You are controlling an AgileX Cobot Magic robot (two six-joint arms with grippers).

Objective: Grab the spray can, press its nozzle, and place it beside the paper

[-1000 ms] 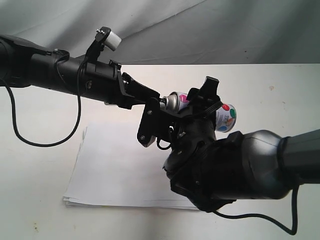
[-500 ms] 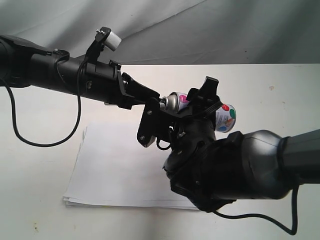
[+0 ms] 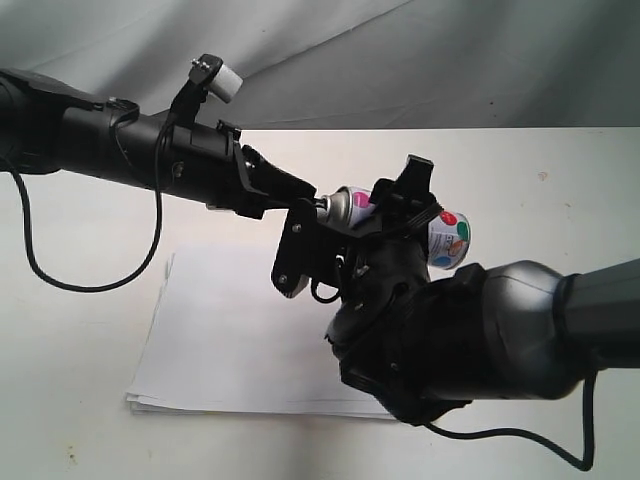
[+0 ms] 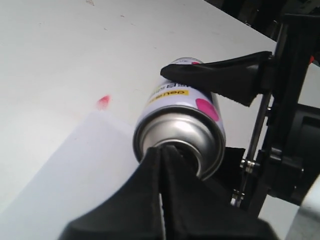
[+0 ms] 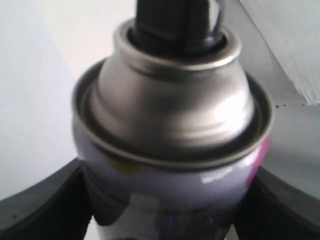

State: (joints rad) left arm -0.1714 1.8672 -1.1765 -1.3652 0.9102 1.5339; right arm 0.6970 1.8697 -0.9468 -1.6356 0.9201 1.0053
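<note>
Clamping down on the spray can (image 3: 450,240), the right gripper (image 3: 405,222) has its two black fingers set against opposite sides of the white body, and the can fills the gap between them. In the right wrist view those fingers (image 5: 40,200) flank the can at both lower corners, tight on the metal. The can is up in the air, clear of the table (image 3: 560,170), lying roughly on its side, domed top towards the left arm and white label with coloured dots towards the right.

And here's the left gripper (image 4: 162,150), jaws drawn together with only a hairline slit between them. Its joined tips poke straight into the recessed ring at the can's top. The nozzle itself is hidden behind those tips, so contact with it can't be confirmed.

Moving outward, the paper (image 3: 240,330) lies flat on the table beneath and in front of the two arms, a thin white stack with slightly uneven edges. The left wrist view shows a corner of it under the can, with a small pink mark (image 4: 103,102) on the bare table just beyond. A black cable (image 3: 60,280) loops down from the left arm, and a grey backdrop (image 3: 400,60) hangs behind the table.
</note>
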